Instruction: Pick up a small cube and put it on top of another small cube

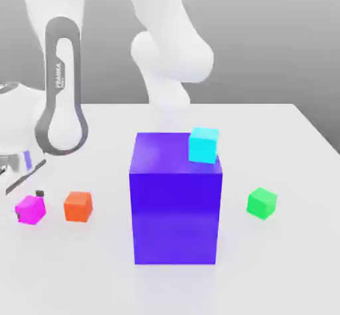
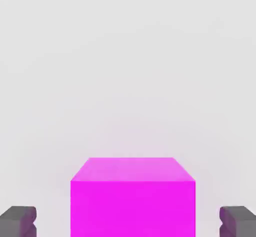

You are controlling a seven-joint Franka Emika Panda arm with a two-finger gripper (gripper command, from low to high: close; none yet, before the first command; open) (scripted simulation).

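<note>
I am working over a plain white table [image 1: 299,260] with a flat grey backdrop behind it. The gripper [image 2: 128,221] is hanging low at the exterior view's left edge of the table, straddling the small magenta cube [image 2: 132,201]. In the hand view its two dark fingers [image 2: 20,221] are standing on either side of that cube, with a strip of bare table showing between each one and the cube's faces. So I am reading the pincer as released: it is bracketing the cube, not gripping it. The cube is sitting flat on the table and roughly centred between the fingers, which I judge is what an even squeeze calls for.

Just beside the magenta cube [image 1: 30,209], towards the exterior view's right, a small orange-red cube [image 1: 78,206] is resting. It is near enough that I am minding the finger on that side.

Further right, the big purple block [image 1: 176,207] is standing mid-table with a small cyan cube [image 1: 203,145] perched at one far corner of its top. Beyond it, well apart from the pincer, the small green cube [image 1: 261,203] is lying alone on open table. That is where the magenta cube has to go, so I am expecting the carry to need height to clear the block or a path around it.
</note>
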